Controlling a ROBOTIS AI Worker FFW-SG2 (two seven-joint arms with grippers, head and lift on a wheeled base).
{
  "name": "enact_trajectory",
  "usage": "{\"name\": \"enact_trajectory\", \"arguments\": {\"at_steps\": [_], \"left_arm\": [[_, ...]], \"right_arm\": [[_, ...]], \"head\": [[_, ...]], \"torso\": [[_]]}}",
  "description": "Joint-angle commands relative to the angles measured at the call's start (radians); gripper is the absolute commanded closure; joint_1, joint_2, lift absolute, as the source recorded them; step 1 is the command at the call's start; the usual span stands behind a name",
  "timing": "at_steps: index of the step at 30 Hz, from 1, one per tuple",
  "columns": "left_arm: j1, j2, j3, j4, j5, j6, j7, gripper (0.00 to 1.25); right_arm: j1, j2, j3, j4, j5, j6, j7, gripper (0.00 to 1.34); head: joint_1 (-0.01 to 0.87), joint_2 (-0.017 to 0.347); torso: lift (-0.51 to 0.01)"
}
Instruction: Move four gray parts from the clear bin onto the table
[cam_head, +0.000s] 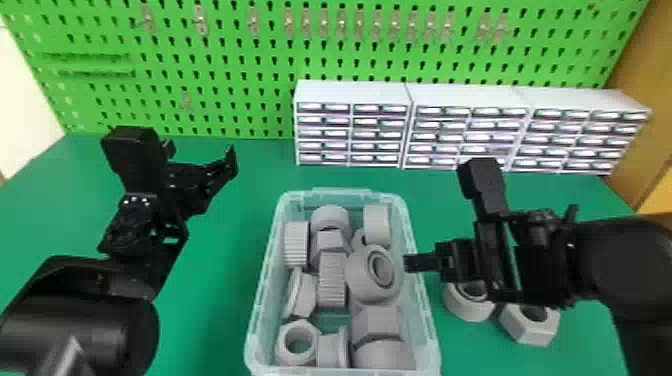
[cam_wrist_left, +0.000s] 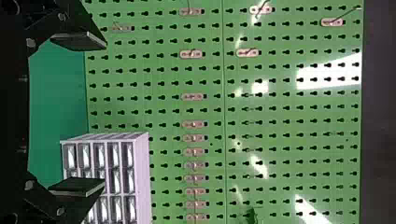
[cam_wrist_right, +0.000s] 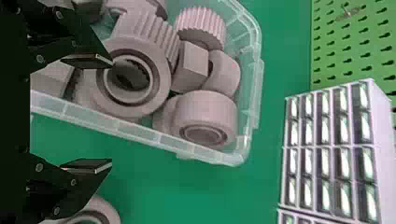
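The clear bin (cam_head: 425, 320) holds several gray parts, among them a large ring (cam_head: 357, 275), a ribbed cylinder (cam_head: 296, 245) and a hex nut (cam_head: 283, 345). On the table to its right lie a gray ring (cam_head: 462, 311) and a gray hex nut (cam_head: 530, 331). My right gripper (cam_head: 455, 262) is over the bin's right side. In the right wrist view, my right gripper (cam_wrist_right: 111, 113) is open and empty, one finger in front of the large ring (cam_wrist_right: 161, 79). My left gripper (cam_head: 202, 159) is raised left of the bin; in the left wrist view, this gripper (cam_wrist_left: 103, 114) is open and empty.
White drawer cabinets (cam_head: 352, 91) stand along the back of the green table (cam_head: 215, 300), behind the bin. Behind them rises a green pegboard (cam_head: 225, 60) with small metal hooks. A brown panel (cam_head: 645, 115) borders the right side.
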Motion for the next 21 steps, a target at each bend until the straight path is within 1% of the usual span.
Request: {"name": "enact_trajectory", "arguments": {"at_steps": [1, 12, 17, 21], "left_arm": [[-0.002, 0.000, -0.001, 0.002, 0.000, 0.003, -0.004, 0.24], [-0.005, 0.000, -0.002, 0.005, 0.000, 0.003, -0.005, 0.24], [-0.006, 0.000, -0.002, 0.007, 0.001, 0.003, -0.008, 0.24], [-0.008, 0.000, -0.004, 0.009, 0.001, 0.003, -0.008, 0.24]], "right_arm": [[-0.030, -0.001, 0.025, 0.047, -0.041, 0.004, 0.000, 0.50], [-0.102, 0.000, 0.105, 0.101, -0.043, 0.004, 0.000, 0.50], [-0.131, -0.001, 0.146, 0.155, -0.075, 0.004, 0.000, 0.50], [-0.148, 0.000, 0.175, 0.181, -0.078, 0.004, 0.000, 0.51]], "head": [[0.678, 0.034], [0.678, 0.034], [0.678, 0.034], [0.678, 0.034]], "torso": [[-0.050], [-0.050], [-0.050], [-0.050]]}}
